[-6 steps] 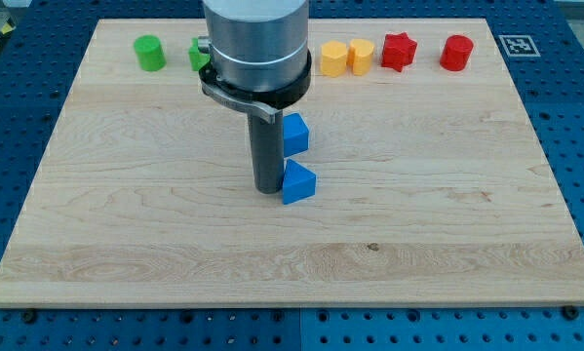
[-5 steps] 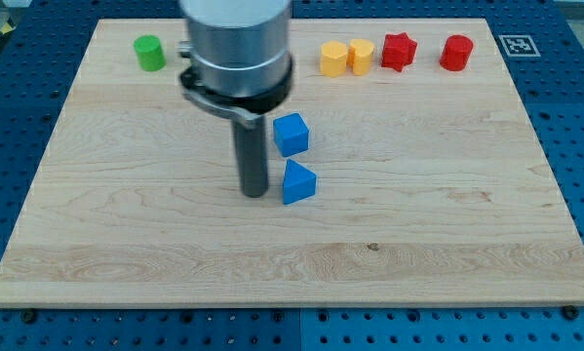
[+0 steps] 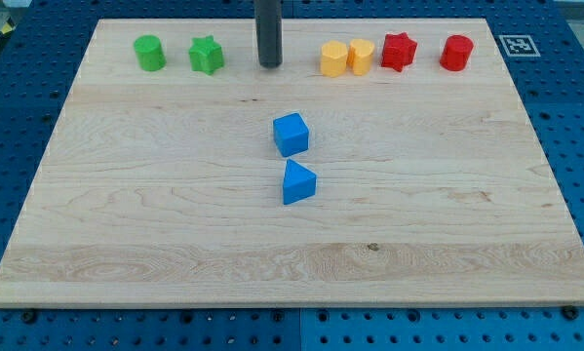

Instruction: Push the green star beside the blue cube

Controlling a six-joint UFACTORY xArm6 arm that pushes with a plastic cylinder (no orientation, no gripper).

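Camera view: only the lower stretch of the straight dark rod is seen; its upper part is cut off by the top edge of the frame, and the arm above it is not shown. No hand is fitted to this rig, so no open or closed state can be told. The rod stands upright at the upper middle of the frame, and my tip [image 3: 269, 64] rests on the pale wooden desk [image 3: 126, 244] near its top edge. The tip is placed between the green star-shaped block [image 3: 207, 55], just to its left with a clear gap, and the yellow faceted block [image 3: 333, 58] further off to its right; neither is touched.

The green star lies in the upper left part of the frame, in the row along the desk's top edge, well apart from the blue cube [image 3: 291, 134], which sits near the middle of the frame, below and slightly right of the tip. Just below the blue cube, apart from it by a narrow gap, a blue triangular block [image 3: 297, 182] is seen.

At the left end of the top row a green cylinder [image 3: 149, 53] stands near the star. To the right of the yellow faceted block, and touching it, a second yellow block [image 3: 361, 57] is found, its exact shape hard to make out. Further right come a red star-shaped block [image 3: 399, 51] and a red cylinder [image 3: 456, 53].

No containers are seen on the desk. A blue perforated surface [image 3: 19, 146] surrounds the desk.
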